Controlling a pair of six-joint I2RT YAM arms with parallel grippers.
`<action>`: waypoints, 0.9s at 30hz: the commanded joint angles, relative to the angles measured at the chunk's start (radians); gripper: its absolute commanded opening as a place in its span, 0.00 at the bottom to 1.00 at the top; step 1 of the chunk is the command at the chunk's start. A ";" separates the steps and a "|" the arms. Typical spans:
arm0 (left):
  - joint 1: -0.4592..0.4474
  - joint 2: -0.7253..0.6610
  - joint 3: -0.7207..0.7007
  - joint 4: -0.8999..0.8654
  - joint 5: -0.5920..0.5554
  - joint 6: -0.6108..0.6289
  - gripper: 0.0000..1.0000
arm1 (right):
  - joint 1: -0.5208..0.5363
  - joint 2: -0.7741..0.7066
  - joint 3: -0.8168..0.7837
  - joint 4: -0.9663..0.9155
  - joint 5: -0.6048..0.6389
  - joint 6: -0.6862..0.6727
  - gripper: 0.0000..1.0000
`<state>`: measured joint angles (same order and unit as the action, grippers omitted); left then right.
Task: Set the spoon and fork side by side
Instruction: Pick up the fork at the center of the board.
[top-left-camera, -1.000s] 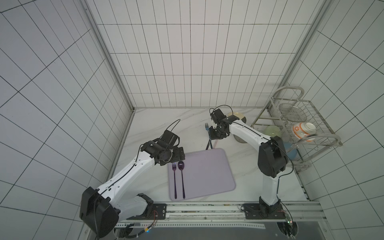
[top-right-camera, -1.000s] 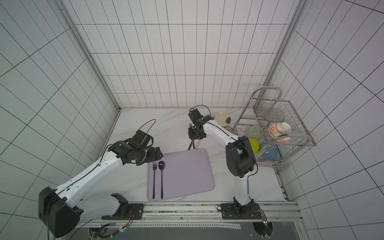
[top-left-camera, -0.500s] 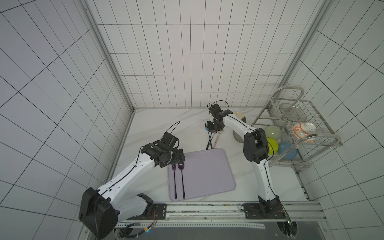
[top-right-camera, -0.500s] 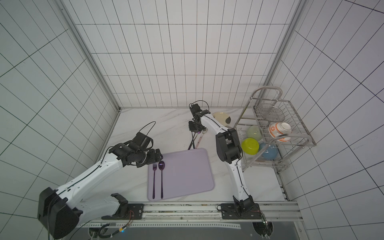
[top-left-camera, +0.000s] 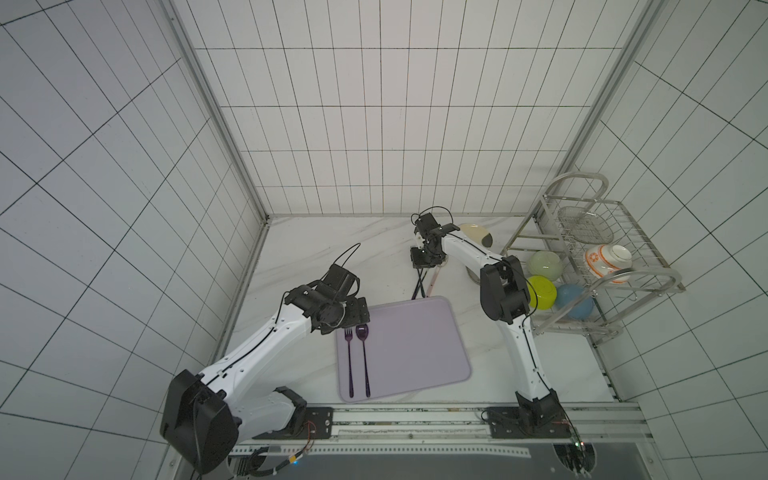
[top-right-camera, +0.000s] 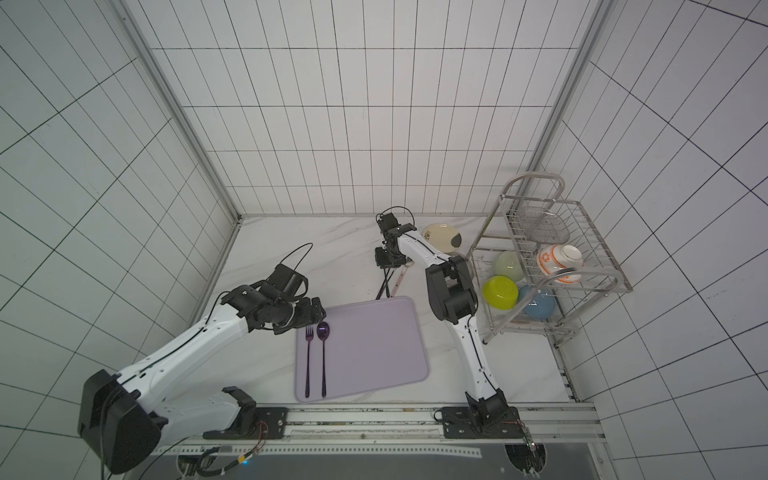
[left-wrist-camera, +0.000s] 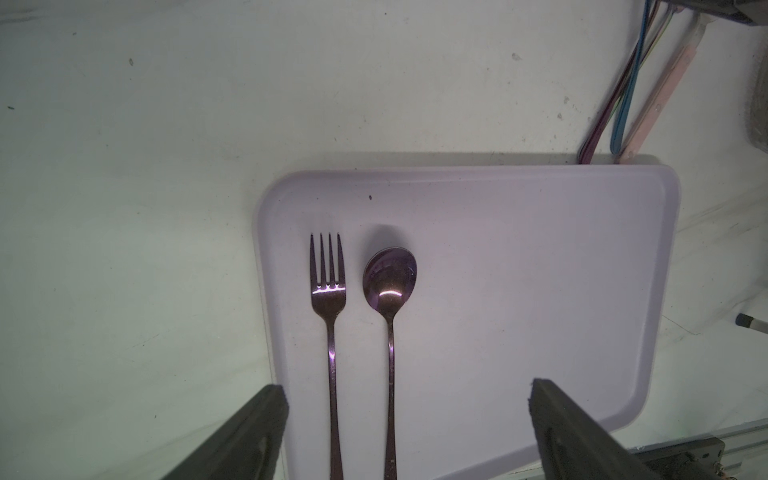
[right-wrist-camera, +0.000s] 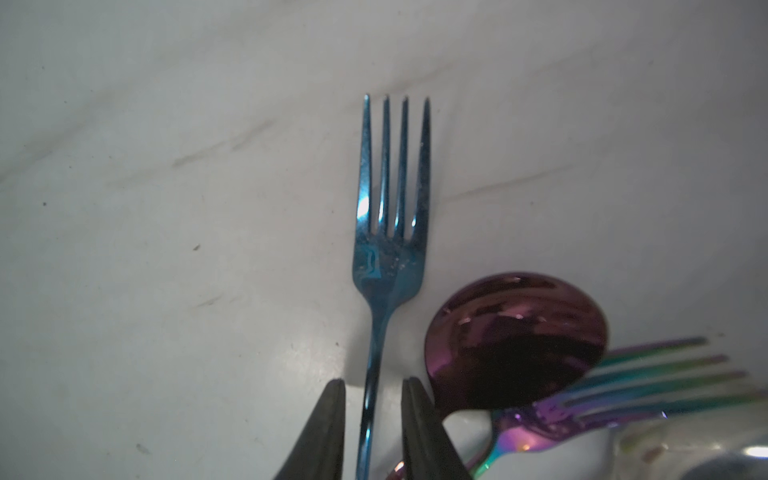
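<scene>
A purple fork (top-left-camera: 348, 361) (left-wrist-camera: 330, 299) and a purple spoon (top-left-camera: 365, 357) (left-wrist-camera: 390, 278) lie parallel, a small gap apart, on the left part of the lilac tray (top-left-camera: 415, 345), heads pointing to the back. My left gripper (left-wrist-camera: 409, 390) (top-left-camera: 355, 318) hovers open over their heads and holds nothing. Behind the tray, my right gripper (right-wrist-camera: 374, 384) (top-left-camera: 424, 259) is low over a pile of cutlery. Its narrow jaws straddle the handle of a blue fork (right-wrist-camera: 388, 257), with a slit showing on each side.
Beside the blue fork lie another purple spoon (right-wrist-camera: 515, 336) and a rainbow fork (right-wrist-camera: 623, 386); a pink-handled utensil (left-wrist-camera: 660, 99) lies by them. A plate (top-left-camera: 476, 237) sits at the back, and a wire rack (top-left-camera: 590, 257) with bowls stands at the right.
The right arm's elbow has swung leftward and its jaws have narrowed around the blue fork's handle. The left arm has hardly moved.
</scene>
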<state>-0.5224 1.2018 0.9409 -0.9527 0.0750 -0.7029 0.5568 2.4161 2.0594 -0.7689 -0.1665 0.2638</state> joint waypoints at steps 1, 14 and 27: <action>0.003 -0.016 -0.016 0.015 -0.018 -0.001 0.92 | 0.005 0.050 0.015 -0.015 -0.005 0.012 0.23; 0.005 -0.020 -0.009 0.014 -0.028 0.016 0.93 | 0.003 0.054 0.011 0.058 0.050 -0.057 0.04; 0.005 -0.063 0.025 -0.014 -0.087 -0.006 0.92 | -0.026 0.000 0.199 0.245 0.037 -0.117 0.00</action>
<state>-0.5220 1.1702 0.9348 -0.9627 0.0292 -0.7010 0.5423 2.4371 2.2086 -0.6067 -0.1329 0.1673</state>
